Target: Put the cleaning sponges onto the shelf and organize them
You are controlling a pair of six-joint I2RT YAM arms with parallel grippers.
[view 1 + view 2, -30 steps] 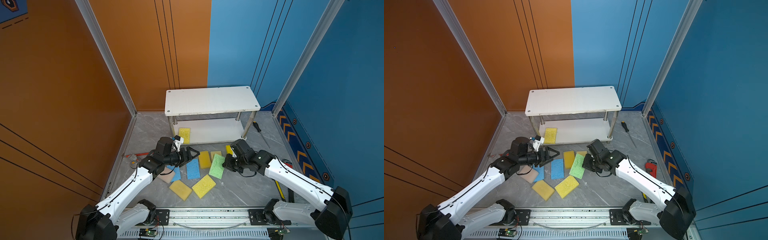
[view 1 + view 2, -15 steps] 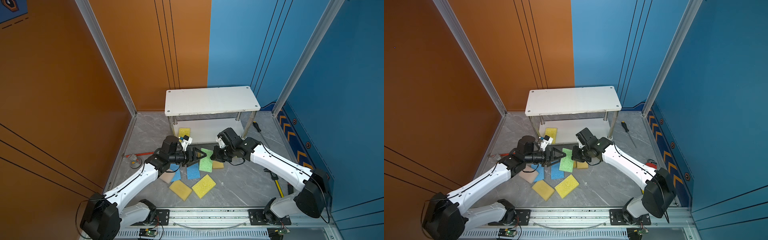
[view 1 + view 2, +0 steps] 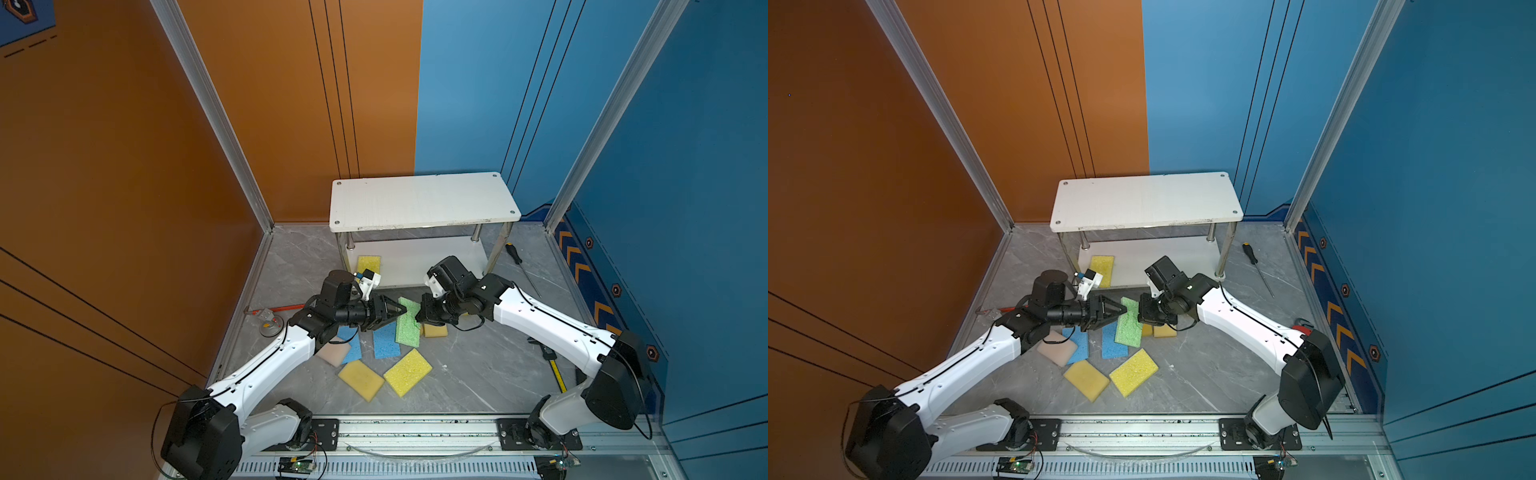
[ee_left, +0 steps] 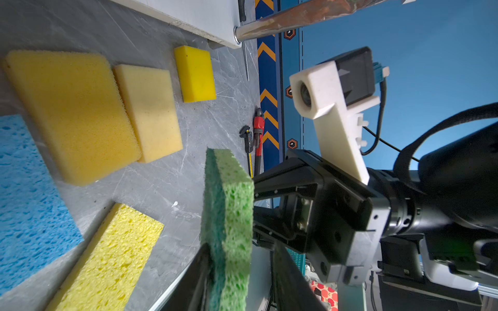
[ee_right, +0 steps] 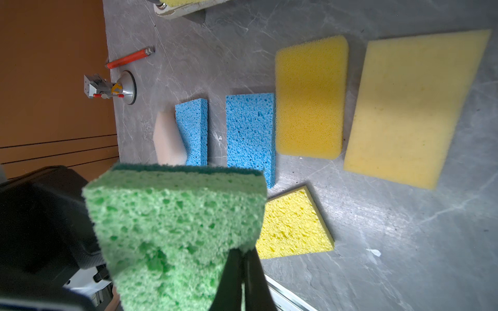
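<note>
Green sponge (image 3: 408, 322): up off floor, in air between my two claws. Right claw (image 5: 244, 253) clamped on one end of it, fingers pressed tight into foam. Left claw (image 4: 239, 249) at opposite end, fingers apart around sponge: one finger (image 4: 200, 272) touches it, other finger stands off with small gap.

Under claws, on floor (image 3: 469, 374): two blue sponges (image 5: 249, 134), whitish-pink sponge (image 3: 334, 352), several yellow sponges (image 3: 407, 372).

Shelf (image 3: 424, 199) behind both claws. Single yellow sponge (image 3: 368, 264) on lower board, just behind left claw.
</note>
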